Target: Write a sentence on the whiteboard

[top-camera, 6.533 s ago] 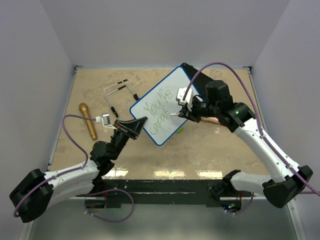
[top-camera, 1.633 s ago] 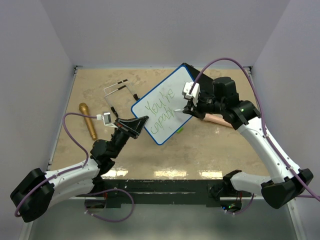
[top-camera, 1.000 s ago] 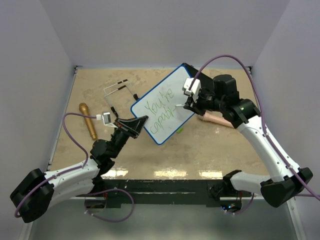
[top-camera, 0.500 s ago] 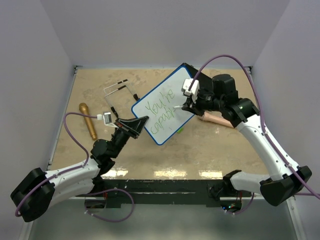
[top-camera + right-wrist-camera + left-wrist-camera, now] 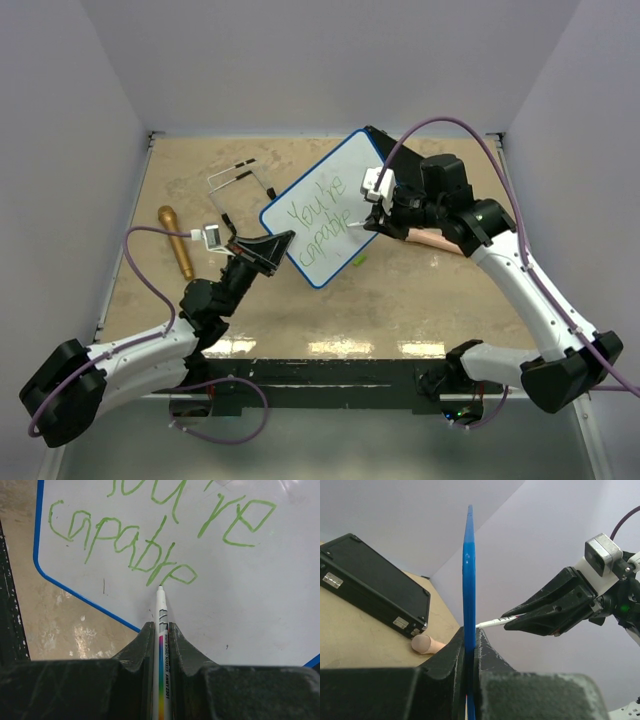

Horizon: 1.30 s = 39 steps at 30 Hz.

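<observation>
The whiteboard [image 5: 322, 190], white with a thin blue rim, is held tilted above the table. My left gripper [image 5: 281, 243] is shut on its lower-left edge; in the left wrist view the board [image 5: 469, 565] stands edge-on between the fingers of that gripper [image 5: 469, 636]. The sentence [image 5: 318, 222] is green handwriting in two lines, "You're" over "capable" [image 5: 125, 545]. My right gripper [image 5: 371, 221] is shut on a white marker [image 5: 161, 611], and the marker's tip touches the board just under the final "e". The marker [image 5: 496, 622] meets the board's right face.
A black case [image 5: 370, 587] lies behind the board at the back right [image 5: 399, 156]. A pink cylinder [image 5: 434, 239] rests under the right arm. A gold microphone-shaped object [image 5: 176, 240] and a wire frame [image 5: 240, 184] lie at the left. A green cap [image 5: 360, 262] sits below the board.
The right gripper has drawn the marker along the second line, finishing the end of "capable". The left arm has kept the board nearly still.
</observation>
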Motion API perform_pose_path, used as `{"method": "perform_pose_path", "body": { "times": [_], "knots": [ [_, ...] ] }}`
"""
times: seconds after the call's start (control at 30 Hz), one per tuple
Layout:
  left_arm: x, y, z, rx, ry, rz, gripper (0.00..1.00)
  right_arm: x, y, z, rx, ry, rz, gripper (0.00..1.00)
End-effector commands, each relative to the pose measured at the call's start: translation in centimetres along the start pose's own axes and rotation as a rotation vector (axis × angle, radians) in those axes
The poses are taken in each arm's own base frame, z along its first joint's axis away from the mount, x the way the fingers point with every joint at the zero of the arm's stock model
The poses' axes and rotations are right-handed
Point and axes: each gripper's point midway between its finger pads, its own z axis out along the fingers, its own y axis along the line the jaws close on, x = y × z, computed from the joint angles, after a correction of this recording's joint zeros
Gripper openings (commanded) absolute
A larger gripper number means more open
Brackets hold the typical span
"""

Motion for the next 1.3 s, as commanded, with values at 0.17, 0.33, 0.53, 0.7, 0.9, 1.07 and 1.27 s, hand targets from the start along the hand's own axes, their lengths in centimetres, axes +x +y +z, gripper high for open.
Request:
{"method": "perform_pose_path", "body": {
  "times": [0.17,0.33,0.53,0.7,0.9,1.07,1.27],
  "knots": [
    [-5.6,-5.9,0.2,0.194,-0.182,-0.062,0.00,-0.1,-1.7,-1.6,0.136,0.019,0.004,0.00],
    [-5.4,-5.8,0.2,0.192,-0.173,-0.062,0.00,-1.7,-2.5,-2.8,0.163,-0.022,-0.003,0.00],
    [-5.1,-5.1,-0.2,0.169,-0.160,-0.049,0.00,-5.4,1.9,-5.2,-0.037,-0.165,-0.109,0.00],
    [-4.5,-4.2,-0.9,0.137,-0.133,-0.040,0.00,-5.1,1.6,-6.5,0.001,-0.193,-0.098,0.00],
    [-4.2,-4.2,-2.2,0.151,-0.114,-0.046,0.00,-4.1,1.2,-7.6,0.039,-0.206,-0.091,0.00],
    [-4.7,-4.4,-2.6,0.150,-0.121,-0.039,0.00,-3.9,1.5,-7.6,0.016,-0.218,-0.090,0.00],
    [-5.0,-4.5,-3.5,0.162,-0.127,-0.045,0.00,-3.4,1.8,-7.3,-0.005,-0.225,-0.083,0.00]
  ]
}}
